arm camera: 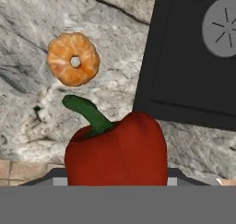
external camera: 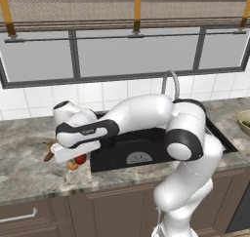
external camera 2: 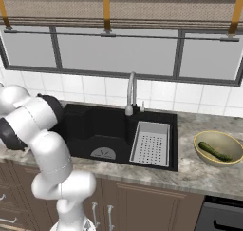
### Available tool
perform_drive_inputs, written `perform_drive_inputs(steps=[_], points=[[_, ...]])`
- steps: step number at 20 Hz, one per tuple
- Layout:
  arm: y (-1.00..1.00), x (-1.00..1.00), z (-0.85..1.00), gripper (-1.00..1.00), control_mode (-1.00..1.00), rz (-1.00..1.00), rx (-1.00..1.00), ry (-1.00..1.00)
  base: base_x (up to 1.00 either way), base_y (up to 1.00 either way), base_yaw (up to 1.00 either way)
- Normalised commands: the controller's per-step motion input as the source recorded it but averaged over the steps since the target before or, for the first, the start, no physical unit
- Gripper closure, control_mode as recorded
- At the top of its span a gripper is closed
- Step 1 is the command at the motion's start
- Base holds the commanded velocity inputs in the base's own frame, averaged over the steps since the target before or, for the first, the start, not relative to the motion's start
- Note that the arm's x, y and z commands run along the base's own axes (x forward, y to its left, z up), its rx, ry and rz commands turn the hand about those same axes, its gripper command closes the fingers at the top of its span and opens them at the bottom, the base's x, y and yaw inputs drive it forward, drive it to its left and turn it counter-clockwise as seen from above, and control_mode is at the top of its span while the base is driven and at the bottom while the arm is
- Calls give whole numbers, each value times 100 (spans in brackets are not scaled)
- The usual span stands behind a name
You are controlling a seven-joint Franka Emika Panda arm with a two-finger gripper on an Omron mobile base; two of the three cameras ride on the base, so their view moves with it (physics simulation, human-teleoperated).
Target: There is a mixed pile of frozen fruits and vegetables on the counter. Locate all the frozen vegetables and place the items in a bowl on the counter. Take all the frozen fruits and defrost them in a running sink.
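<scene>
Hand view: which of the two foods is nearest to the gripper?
The red pepper with the green stem: it looms large at the bottom edge, close to the camera. The small orange lies farther off, apart from it.

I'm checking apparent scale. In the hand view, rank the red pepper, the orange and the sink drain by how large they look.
1. Red pepper, clearly largest, though it sits nearest the camera, which inflates it.
2. Orange and grey sink drain: these look about alike; the drain is cut by the picture's edge, so I won't rank them.
</scene>
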Motion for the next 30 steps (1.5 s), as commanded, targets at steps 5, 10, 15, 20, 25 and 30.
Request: perform_drive_inputs(steps=[5, 10, 15, 20, 25, 30], points=[[-79, 7, 25, 100, -100, -12, -13, 7, 0, 0, 0], [-82, 0, 11, 100, -100, -13, -11, -3, 0, 0, 0], [-82, 6, 16, 100, -100, -16, -5, -1, 0, 0, 0], [-82, 56, 0, 100, -100, -5, 3, 4, 0, 0, 0], [-81, 41, 0, 100, -100, 0, 1, 8, 0, 0, 0], [-97, 12, 0, 100, -100, 0, 0, 10, 0, 0, 0]])
